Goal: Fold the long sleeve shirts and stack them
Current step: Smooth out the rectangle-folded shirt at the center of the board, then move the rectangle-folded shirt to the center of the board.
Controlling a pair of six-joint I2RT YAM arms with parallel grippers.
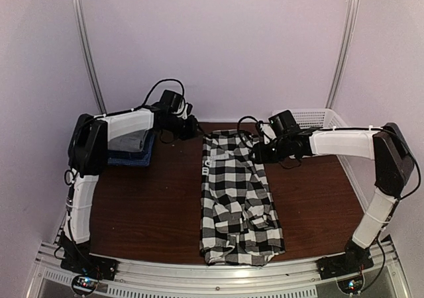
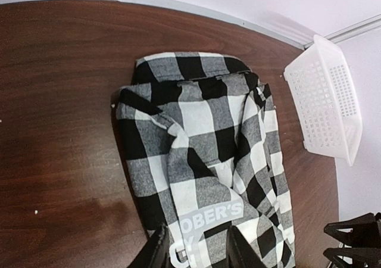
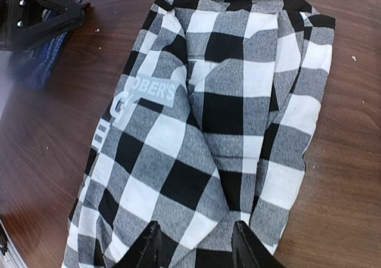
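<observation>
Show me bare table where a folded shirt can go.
Two patches: bare table between the plaid shirt and left arm, nearer than the stack; and between plaid shirt and right arm, nearer than the basket. Crowded at the far edge, where the left hand and right hand hover.
</observation>
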